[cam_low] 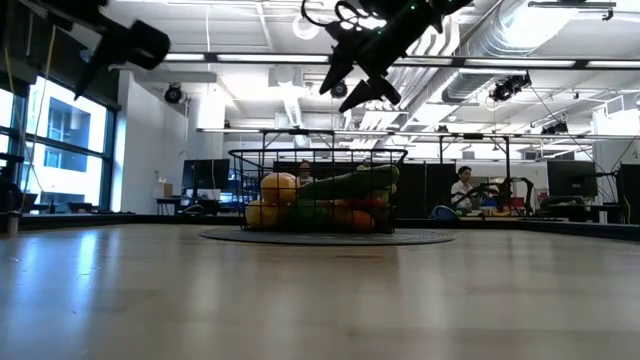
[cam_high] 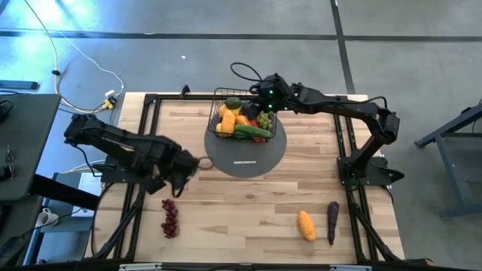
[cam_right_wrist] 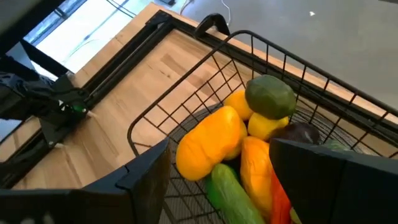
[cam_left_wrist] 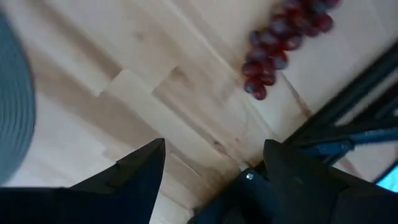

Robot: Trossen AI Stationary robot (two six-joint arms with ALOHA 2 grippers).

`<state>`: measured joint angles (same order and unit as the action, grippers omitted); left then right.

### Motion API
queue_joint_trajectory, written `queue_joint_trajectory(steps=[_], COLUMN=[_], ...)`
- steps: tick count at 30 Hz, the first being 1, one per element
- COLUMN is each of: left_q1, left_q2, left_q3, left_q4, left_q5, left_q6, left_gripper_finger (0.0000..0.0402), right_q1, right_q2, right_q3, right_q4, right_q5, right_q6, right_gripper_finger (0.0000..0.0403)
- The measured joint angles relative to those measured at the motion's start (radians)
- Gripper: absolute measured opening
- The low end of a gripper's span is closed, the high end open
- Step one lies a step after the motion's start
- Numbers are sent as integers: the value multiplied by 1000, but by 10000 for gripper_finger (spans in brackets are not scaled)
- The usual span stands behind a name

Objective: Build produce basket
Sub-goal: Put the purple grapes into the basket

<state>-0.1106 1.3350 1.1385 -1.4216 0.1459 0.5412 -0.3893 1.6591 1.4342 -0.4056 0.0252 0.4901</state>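
Right gripper point(cam_high: 265, 98) raised, jaws apart — left gripper point(cam_high: 183, 167) raised too, jaws apart

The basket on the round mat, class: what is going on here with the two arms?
The basket on the grey mat already holds several toy fruits and vegetables. The right gripper hovers over it, jaws open and empty. The left gripper, jaws open, hangs above the table near the red grapes. An orange mango and an eggplant lie on the table, not yet in the basket.

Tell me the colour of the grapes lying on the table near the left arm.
Dark red; the grapes show best in the left wrist view.
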Motion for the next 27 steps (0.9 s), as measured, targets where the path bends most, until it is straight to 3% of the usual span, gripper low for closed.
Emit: queue_joint_trajectory(steps=[14, 27], left_q1=[-329, -508], left_q2=[2, 109], left_q3=[0, 0], left_q4=[187, 248], left_q5=[-5, -11], left_q6=[-77, -146], left_gripper_finger=[264, 264], right_q1=[53, 96], right_q2=[-50, -62], right_q3=[0, 0], right_q4=[-82, -77], right_q5=[-37, -35], right_q6=[-26, -20], right_gripper_finger=[252, 252])
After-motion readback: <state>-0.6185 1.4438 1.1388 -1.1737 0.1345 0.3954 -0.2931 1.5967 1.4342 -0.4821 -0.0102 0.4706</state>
